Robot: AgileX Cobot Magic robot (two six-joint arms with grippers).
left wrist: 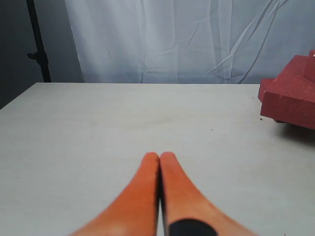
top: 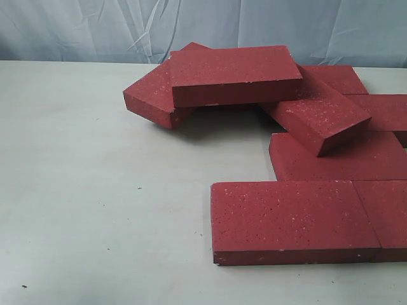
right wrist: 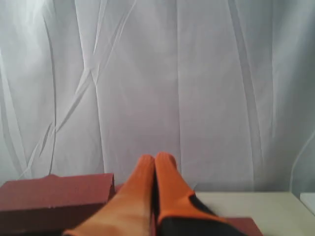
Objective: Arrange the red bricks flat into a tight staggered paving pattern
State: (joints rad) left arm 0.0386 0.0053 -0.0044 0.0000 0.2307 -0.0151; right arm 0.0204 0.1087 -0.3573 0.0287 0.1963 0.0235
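Observation:
Several dark red speckled bricks lie on the white table (top: 76, 190). Near the front right, two bricks (top: 289, 219) lie flat end to end, with another flat one (top: 343, 157) behind them. Farther back is a loose pile: one brick (top: 232, 73) rests raised on top of a tilted brick (top: 149, 95), and another (top: 315, 114) leans at an angle. Neither gripper shows in the exterior view. My left gripper (left wrist: 160, 156) is shut and empty above bare table, with a brick (left wrist: 290, 96) off to one side. My right gripper (right wrist: 155, 158) is shut, hovering over bricks (right wrist: 54, 194).
A wrinkled pale curtain (top: 203, 28) hangs behind the table. A black stand pole (left wrist: 38, 42) rises beyond the table's corner in the left wrist view. The table's front left part carries no bricks.

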